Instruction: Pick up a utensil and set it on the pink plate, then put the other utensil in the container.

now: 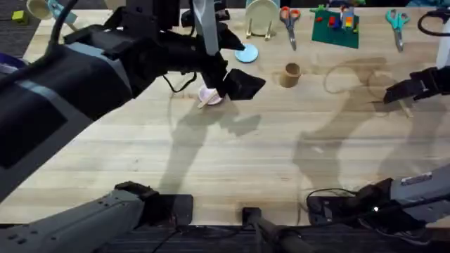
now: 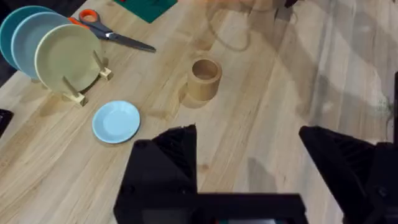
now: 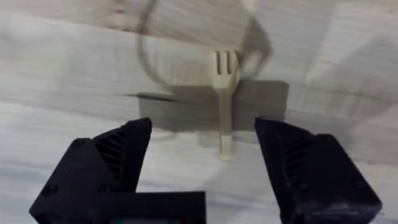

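The pink plate (image 1: 209, 95) lies on the table at centre left, half hidden under my left arm. A pale wooden piece of the utensil (image 1: 206, 102) rests on its near edge. My left gripper (image 1: 233, 83) hovers open just right of the plate; in the left wrist view the left gripper (image 2: 249, 162) holds nothing and faces the tan container (image 2: 204, 79). The container (image 1: 290, 74) stands upright right of centre. The other utensil, a wooden fork (image 3: 224, 93), lies flat straight ahead of my open right gripper (image 3: 208, 162). From overhead the right gripper (image 1: 391, 95) sits beside the fork (image 1: 406, 107).
A light blue plate (image 1: 246, 53) lies behind the pink plate. A rack with a pale green plate (image 1: 261, 17), orange scissors (image 1: 288, 21), a green board with bricks (image 1: 336, 24) and teal scissors (image 1: 397, 24) line the far edge.
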Action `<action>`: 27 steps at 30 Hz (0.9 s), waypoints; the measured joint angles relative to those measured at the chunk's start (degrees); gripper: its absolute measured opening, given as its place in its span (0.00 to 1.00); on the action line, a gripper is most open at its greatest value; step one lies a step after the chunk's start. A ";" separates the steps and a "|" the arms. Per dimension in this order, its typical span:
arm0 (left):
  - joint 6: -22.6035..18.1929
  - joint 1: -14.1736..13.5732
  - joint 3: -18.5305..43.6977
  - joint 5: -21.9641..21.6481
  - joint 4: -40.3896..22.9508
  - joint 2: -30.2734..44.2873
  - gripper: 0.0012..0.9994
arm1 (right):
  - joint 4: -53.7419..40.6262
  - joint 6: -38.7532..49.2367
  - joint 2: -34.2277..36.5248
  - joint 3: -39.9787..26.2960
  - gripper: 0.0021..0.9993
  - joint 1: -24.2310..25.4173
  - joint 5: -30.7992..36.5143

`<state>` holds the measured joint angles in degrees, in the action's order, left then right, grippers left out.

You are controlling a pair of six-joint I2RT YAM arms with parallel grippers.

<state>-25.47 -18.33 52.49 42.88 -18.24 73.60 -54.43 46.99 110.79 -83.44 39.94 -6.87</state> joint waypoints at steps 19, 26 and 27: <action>0.01 0.00 0.00 0.01 0.00 0.00 0.99 | 3.86 0.01 1.81 0.02 1.00 -0.01 -0.02; -0.01 0.00 0.00 0.01 0.00 0.00 1.00 | 3.86 0.01 2.86 0.02 1.00 -0.01 0.17; -0.01 0.00 0.00 0.01 0.00 0.00 1.00 | 3.86 0.01 2.83 0.02 1.00 -0.01 0.15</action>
<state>-25.47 -18.33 52.49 42.89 -18.24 73.60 -50.57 47.00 113.62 -83.42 39.92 -6.73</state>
